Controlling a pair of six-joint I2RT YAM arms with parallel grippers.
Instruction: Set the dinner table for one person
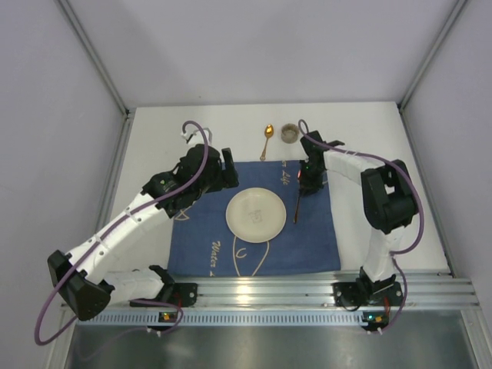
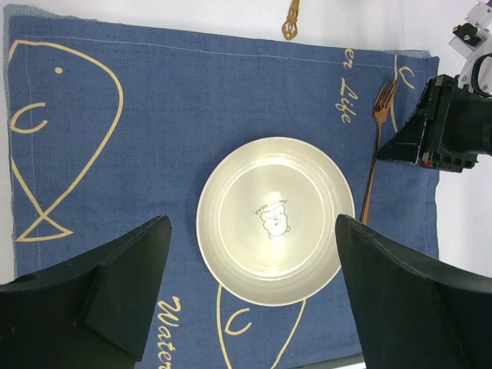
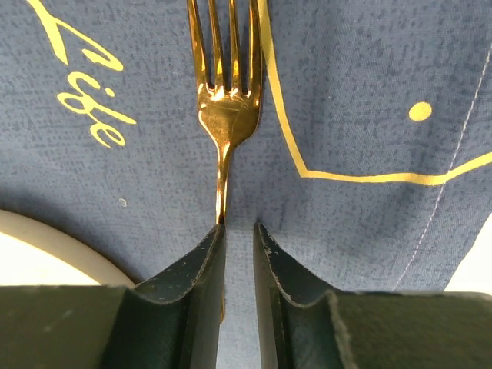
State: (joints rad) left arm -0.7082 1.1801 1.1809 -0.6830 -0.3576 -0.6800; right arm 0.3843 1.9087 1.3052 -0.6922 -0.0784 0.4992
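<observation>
We see the bench carrying a navy cloth with plate and fork. The spoon and cup lie beyond the cloth's far edge. Our left pincer spreads wide over the plate. Our right pincer is narrow, the fork handle along one finger.

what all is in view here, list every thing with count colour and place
dinner table: one, white, under everything
cloth: one, navy with pale fish outlines and script, spread on the table in front of the arms
plate: one, cream, middle of the cloth
fork: one, copper-gold, flat on the cloth just right of the plate, tines toward the far side
spoon: one, gold, on bare table past the cloth's far edge
small cup: one, greyish, on bare table right of the spoon
left hand: one, black, wide open above the plate
right hand: one, black, fingers narrowly apart at the fork's handle
</observation>
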